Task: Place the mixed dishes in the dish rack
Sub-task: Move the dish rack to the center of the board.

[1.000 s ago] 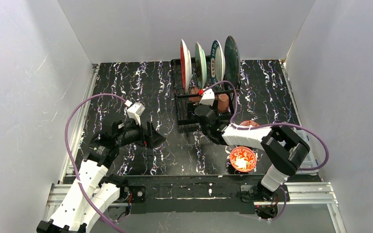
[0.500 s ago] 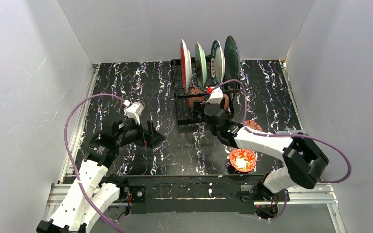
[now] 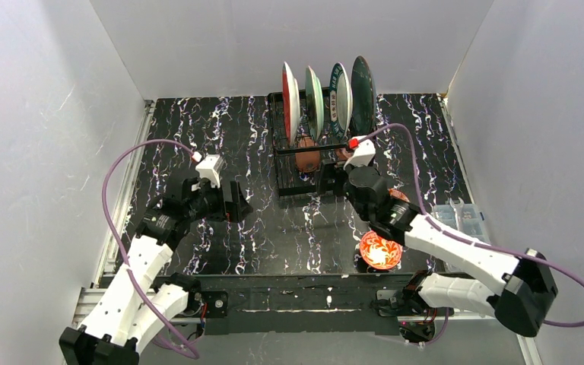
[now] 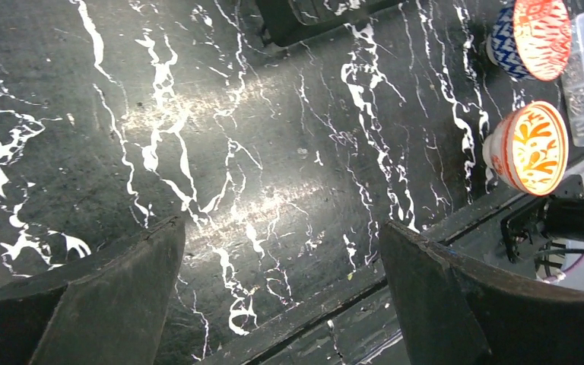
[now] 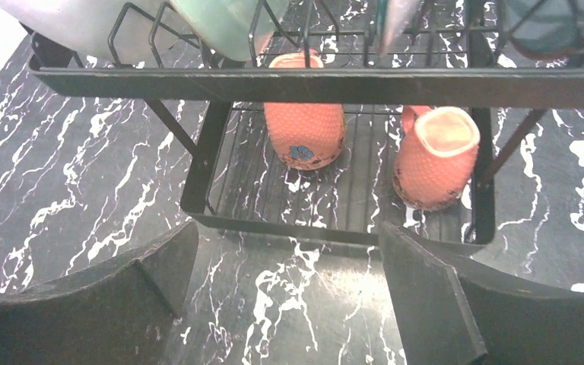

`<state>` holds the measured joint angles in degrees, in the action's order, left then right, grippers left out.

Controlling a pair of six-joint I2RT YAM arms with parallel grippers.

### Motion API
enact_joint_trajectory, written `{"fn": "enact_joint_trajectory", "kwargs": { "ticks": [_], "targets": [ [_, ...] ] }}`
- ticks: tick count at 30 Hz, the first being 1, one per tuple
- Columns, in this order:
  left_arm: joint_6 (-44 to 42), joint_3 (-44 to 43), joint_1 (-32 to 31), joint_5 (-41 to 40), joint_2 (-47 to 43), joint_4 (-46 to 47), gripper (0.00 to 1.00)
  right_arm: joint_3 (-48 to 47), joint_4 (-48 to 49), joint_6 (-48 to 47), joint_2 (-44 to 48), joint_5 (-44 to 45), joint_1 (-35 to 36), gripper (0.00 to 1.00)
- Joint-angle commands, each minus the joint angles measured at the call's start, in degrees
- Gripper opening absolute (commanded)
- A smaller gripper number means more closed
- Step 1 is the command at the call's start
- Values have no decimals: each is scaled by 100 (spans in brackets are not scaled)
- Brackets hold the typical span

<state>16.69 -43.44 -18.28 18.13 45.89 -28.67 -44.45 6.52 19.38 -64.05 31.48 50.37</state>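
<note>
Left hand (image 4: 281,224) and right hand (image 5: 287,232) gape empty; the near red-patterned bowl (image 3: 380,249) looks rigid, probably slick-glazed and breakable, so pinch its rim.

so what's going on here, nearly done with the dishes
Two robot arms are loading a black wire dish rack. Four large round plates stand upright in its slots and two terracotta mugs sit in its base. Two small red-patterned bowls are on the black marbled table, not yet loaded. The left gripper and right gripper are open and empty.
</note>
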Motion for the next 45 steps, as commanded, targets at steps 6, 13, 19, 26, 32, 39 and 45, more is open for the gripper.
{"fn": "enact_joint_trajectory", "kwargs": {
  "ticks": [6,13,19,26,32,39,45],
  "targets": [
    [-296,-1103,-7,-1143,1153,-447,98,164,-1205,60,1126,-210,-18,98],
    [-639,-2099,-5,-1731,2223,-509,98,156,-1662,103,1603,-542,-19,98],
    [-907,-2820,20,-2230,3088,-524,98,84,-1804,104,1792,-818,-18,98],
    [-1212,-3614,173,-2355,4161,-550,98,-26,-1873,80,1843,-1134,-18,98],
    [-1285,-4378,471,-2041,4951,-557,98,30,-1790,110,1922,-1338,-18,98],
    [-1452,-5438,662,-1593,5837,-579,98,3,-1809,79,1940,-1395,-18,99],
    [-1487,-6413,813,-1353,6708,-605,98,-141,-1926,34,1982,-1449,-18,98]
  ]
}}
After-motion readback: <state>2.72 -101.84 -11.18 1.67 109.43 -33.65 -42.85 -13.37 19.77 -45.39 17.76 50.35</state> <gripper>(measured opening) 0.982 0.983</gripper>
